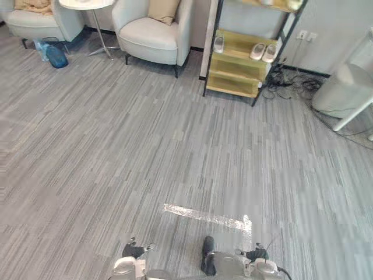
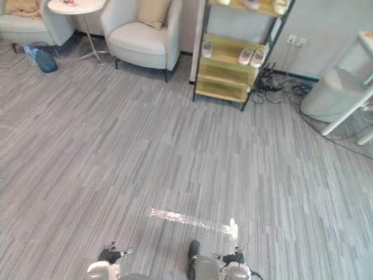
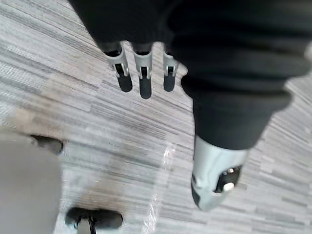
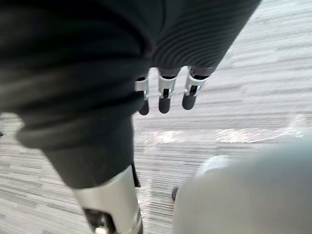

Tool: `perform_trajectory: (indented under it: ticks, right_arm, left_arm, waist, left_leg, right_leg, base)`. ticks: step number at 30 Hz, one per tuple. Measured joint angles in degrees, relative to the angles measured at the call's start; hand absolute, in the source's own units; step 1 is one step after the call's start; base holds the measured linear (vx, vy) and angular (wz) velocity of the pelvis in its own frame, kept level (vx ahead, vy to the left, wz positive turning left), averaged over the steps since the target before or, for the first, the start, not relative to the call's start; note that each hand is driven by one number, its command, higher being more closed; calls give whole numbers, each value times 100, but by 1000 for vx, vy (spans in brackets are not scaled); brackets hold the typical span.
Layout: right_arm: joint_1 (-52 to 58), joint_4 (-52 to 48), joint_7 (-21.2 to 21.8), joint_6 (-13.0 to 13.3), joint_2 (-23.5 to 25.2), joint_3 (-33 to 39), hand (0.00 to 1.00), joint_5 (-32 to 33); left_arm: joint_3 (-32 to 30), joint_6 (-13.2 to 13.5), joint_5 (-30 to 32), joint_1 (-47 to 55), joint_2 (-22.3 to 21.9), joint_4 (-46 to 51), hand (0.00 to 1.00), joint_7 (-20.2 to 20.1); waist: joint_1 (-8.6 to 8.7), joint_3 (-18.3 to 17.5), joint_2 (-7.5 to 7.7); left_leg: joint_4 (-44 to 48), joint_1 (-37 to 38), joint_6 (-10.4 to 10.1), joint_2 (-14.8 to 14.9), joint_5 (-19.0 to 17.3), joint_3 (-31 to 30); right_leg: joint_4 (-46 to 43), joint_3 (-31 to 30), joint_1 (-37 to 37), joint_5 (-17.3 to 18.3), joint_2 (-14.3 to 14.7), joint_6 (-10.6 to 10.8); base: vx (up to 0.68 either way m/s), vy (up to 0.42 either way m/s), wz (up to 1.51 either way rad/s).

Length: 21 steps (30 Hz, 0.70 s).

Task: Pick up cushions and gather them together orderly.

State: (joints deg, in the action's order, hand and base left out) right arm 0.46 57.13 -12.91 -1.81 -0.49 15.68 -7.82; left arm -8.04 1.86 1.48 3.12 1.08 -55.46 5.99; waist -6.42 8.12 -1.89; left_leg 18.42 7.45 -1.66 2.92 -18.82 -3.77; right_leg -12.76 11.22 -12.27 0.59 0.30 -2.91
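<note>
While the left hand (image 3: 142, 73) and right hand (image 4: 165, 95) hung empty, fingers (image 3: 124, 73) straight, a tan cushion (image 1: 163, 10) leaned against the back of the armchair (image 1: 152, 39); it was probably soft and light, best pinched at a corner.

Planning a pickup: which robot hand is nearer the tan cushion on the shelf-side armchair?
Left. Tan fabric cushion sits far ahead, slightly left; left robot hand hangs that side, right robot hand farther right.

Grey striped floor (image 1: 116, 151), pale armchair (image 1: 152, 41), shelf (image 1: 236, 63)
</note>
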Motion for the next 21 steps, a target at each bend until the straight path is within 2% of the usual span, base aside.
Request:
perform_trajectory:
  ticks: [1, 2, 3, 4, 5, 6, 8, 9, 10, 11, 12, 19, 21]
  right_arm:
    - [-1, -7, -10, 7, 2, -5, 0, 1]
    - [10, -30, -45, 5, 13, -27, 0, 14]
    - [10, -47, -68, 4, 13, -26, 0, 45]
    - [-53, -46, -107, -5, 31, -39, 0, 130]
    - [-67, 6, -144, -30, 65, -18, 0, 163]
    - [-93, 3, -165, -31, 71, -18, 0, 167]
    - [-200, 3, -203, -34, 62, -4, 0, 174]
    - [-217, 9, -232, -25, 35, 62, 0, 184]
    - [-208, 25, -242, -27, 29, 129, 0, 200]
    - [-151, 17, -250, -46, 160, 184, 0, 229]
    - [-91, 7, -257, -46, 208, 225, 0, 229]
    - [31, -11, -295, -99, 377, 268, 0, 220]
    - [27, 0, -229, -118, 331, 666, 0, 246]
  left_arm:
    - [-14, -8, 4, 2, -58, 7, 0, -1]
    - [-89, -14, 20, -30, -105, 105, 0, -21]
    - [-128, -21, 28, -46, -116, 132, 0, -19]
    - [-133, -16, 47, -39, -117, 198, 0, -23]
    - [-104, -4, 60, -40, -96, 295, 0, -20]
    - [-72, -3, 60, -47, -84, 323, 0, -27]
    - [70, 5, 58, -54, -73, 374, 0, -45]
    - [129, 0, 42, -67, -99, 340, 0, -54]
    - [126, 3, 51, -101, -117, 282, 0, -63]
    - [154, -2, 64, -123, -85, 216, 0, -56]
    - [175, 0, 62, -140, -59, 200, 0, -55]
    - [247, -74, 67, -172, -7, 137, 0, -41]
    - [266, -103, 65, -193, 71, 126, 0, -63]
  waist:
    - [0, -1, -32]
    - [-2, 30, -95]
    - [-7, 53, -126]
    - [-59, 126, -114]
    - [-130, 161, -82]
    - [-153, 165, -71]
    - [-215, 167, -66]
    - [-223, 119, -206]
    - [-237, 120, -198]
    - [-266, 95, -85]
    - [-262, 101, -50]
    - [-266, 20, 124]
    - [-262, -17, 170]
  left_leg:
    - [367, -167, -12, 40, -6, -30]
    - [1780, -777, -130, 142, 126, -3]
    - [2325, -1003, -113, 209, 284, 26]
    - [3113, -1353, -31, 371, 190, 211]
    - [3113, -1598, -44, 387, -93, 326]
    - [2911, -1713, -53, 348, -182, 329]
    - [1823, -1985, -108, 206, -232, 222]
    - [706, -2051, -215, 168, 533, -34]
    - [650, -1956, -172, 126, 649, 20]
    - [337, -1758, -72, -45, 731, 99]
    - [271, -1701, -58, -83, 742, 158]
    - [-236, -1232, 70, -369, 833, 198]
    - [-414, -1171, 80, -393, 905, 207]
  right_leg:
    - [61, 86, 83, 51, 37, -49]
    - [257, 262, 432, 204, 118, -67]
    - [304, 304, 557, 257, 155, -86]
    - [337, 336, 841, 365, 187, -149]
    - [446, 342, 1076, 387, 171, -181]
    - [529, 336, 1173, 386, 146, -179]
    - [631, 244, 1266, 405, 53, -101]
    - [635, 164, 1289, 451, 56, 97]
    - [646, 104, 1340, 485, 47, 185]
    - [723, 42, 1422, 501, -123, 279]
    - [718, 42, 1444, 536, -187, 334]
    - [851, 72, 1726, 600, -469, 472]
    - [908, 65, 1730, 587, -491, 493]
  base:
    - [362, -177, 62]
    - [257, -129, 60]
    - [306, -121, 53]
    - [334, -77, 21]
    - [315, -48, 8]
    - [290, 1, -6]
    - [203, 104, -21]
    - [153, 127, -26]
    - [254, 164, -14]
    - [179, 84, -2]
    - [249, 120, 1]
    - [129, 37, 3]
    - [51, -18, 0]
